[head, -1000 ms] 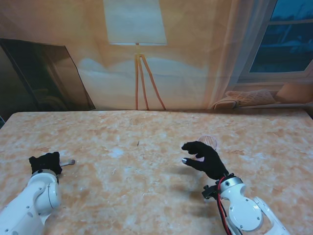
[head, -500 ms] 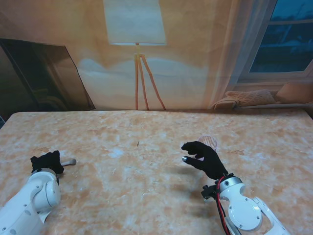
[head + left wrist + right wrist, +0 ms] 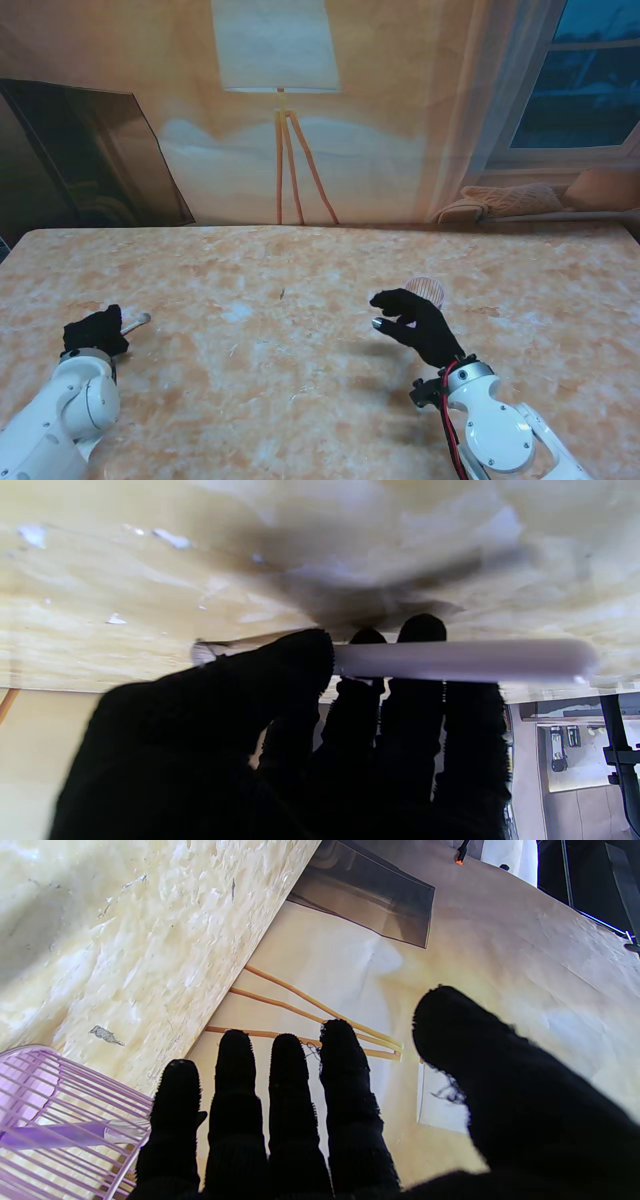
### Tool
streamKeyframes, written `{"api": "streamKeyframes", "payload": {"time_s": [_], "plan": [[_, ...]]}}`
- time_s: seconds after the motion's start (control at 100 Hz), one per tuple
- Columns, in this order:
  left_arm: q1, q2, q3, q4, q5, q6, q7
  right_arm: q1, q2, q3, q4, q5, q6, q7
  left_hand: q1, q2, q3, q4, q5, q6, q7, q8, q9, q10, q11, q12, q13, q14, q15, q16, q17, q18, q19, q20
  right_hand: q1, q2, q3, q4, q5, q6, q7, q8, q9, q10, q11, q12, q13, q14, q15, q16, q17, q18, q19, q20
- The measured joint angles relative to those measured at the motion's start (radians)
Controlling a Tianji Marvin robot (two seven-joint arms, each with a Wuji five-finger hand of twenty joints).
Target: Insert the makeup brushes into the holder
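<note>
One pale lilac makeup brush [image 3: 460, 659], pinched in your black-gloved left hand [image 3: 94, 332], near left.
Your right hand [image 3: 415, 322] hangs spread, holding nothing, beside the lilac wire holder [image 3: 425, 290].

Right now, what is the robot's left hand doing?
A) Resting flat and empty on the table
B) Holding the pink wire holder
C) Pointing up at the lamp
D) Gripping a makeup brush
D: in the left wrist view the left hand has its fingers closed around a pale makeup brush handle.
</note>
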Motion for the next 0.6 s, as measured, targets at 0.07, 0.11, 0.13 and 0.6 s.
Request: {"api": "streamKeyframes", "payload": {"time_s": [0.07,0.11,0.13,0.6], "plan": [[0.014,-0.003,-0.014,-0.013,0.001,-0.014,-0.002,0.001,0.0,-0.002,0.001,0.0,0.0,0.0,0.018,0.012,-0.021,0.0,0.0,-0.011,0.007,0.006,0.025,-0.046,0.011,0.017,0.009,-0.01,0.034,0.051,0.008,0.0,0.03,0.037,0.0,0.0,0.004,0.0,0.0,0.0,0.0,0.0,0.0,0.0,0.0,0.0,0.0,0.0,0.0,0.0,0.0,0.0,0.0,0.0],[0.025,-0.004,-0.024,-0.025,0.003,-0.026,-0.004,0.002,0.0,-0.003,0.002,0.002,0.0,0.0,0.02,0.013,-0.023,0.0,0.0,-0.016,0.007,0.006,0.023,-0.072,0.001,0.015,0.011,-0.014,0.049,0.068,0.014,0.0,0.04,0.049,0.0,0.0,0.007,0.0,0.0,0.0,0.0,0.0,0.0,0.001,0.0,0.0,0.0,0.0,0.0,0.0,0.002,0.0,0.0,0.0],[0.031,-0.005,-0.03,-0.031,0.004,-0.034,-0.004,0.002,0.0,-0.004,0.002,0.002,-0.001,0.0,0.02,0.014,-0.024,0.0,0.0,-0.017,0.007,0.006,0.023,-0.072,0.004,0.014,0.013,-0.014,0.057,0.073,0.016,0.0,0.044,0.054,0.0,0.0,0.007,0.0,0.0,0.0,0.0,0.0,0.0,0.004,0.0,0.0,0.0,0.0,0.0,0.0,0.002,0.0,0.0,0.0],[0.131,-0.024,-0.119,-0.236,-0.1,-0.238,0.012,0.014,-0.005,-0.014,0.016,0.013,-0.018,-0.02,0.094,0.016,-0.112,0.033,0.0,-0.03,0.001,0.006,0.036,-0.067,0.0,0.021,0.084,-0.057,0.124,0.145,0.111,0.0,0.08,0.141,0.002,0.0,0.008,0.0,0.0,0.0,0.0,0.0,0.001,0.006,0.0,0.0,0.017,0.0,0.004,0.0,0.063,0.0,0.032,0.007]]}}
